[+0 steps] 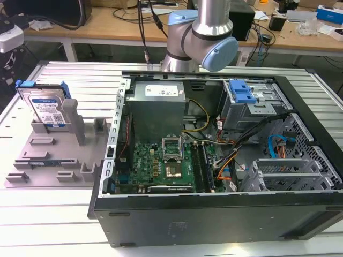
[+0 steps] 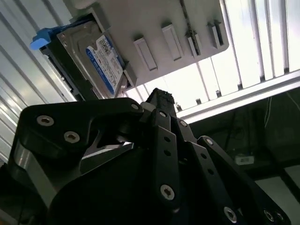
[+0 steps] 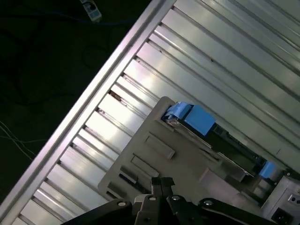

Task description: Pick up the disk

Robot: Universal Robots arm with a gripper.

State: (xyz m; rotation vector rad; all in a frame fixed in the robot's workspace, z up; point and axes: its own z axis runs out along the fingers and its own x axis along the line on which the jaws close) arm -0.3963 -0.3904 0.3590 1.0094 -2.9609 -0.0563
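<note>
Bench (image 1: 53,230) slats pale below; disk standing in the tray.
My fingers (image 2: 161,101), together and empty, hang clear of the grey tray (image 2: 140,18); beyond, the disk (image 2: 101,61) stands on edge. Stiff, dense, slick-faced, shock-sensitive, I judge; best gripped across its blue side rails (image 2: 44,38).

The disk (image 1: 47,110) is flat and silver, with a white-and-blue label and blue side rails. It is stood up on its edge, tipped a little, in the grey tray (image 1: 51,160) at the exterior view's left.
</note>
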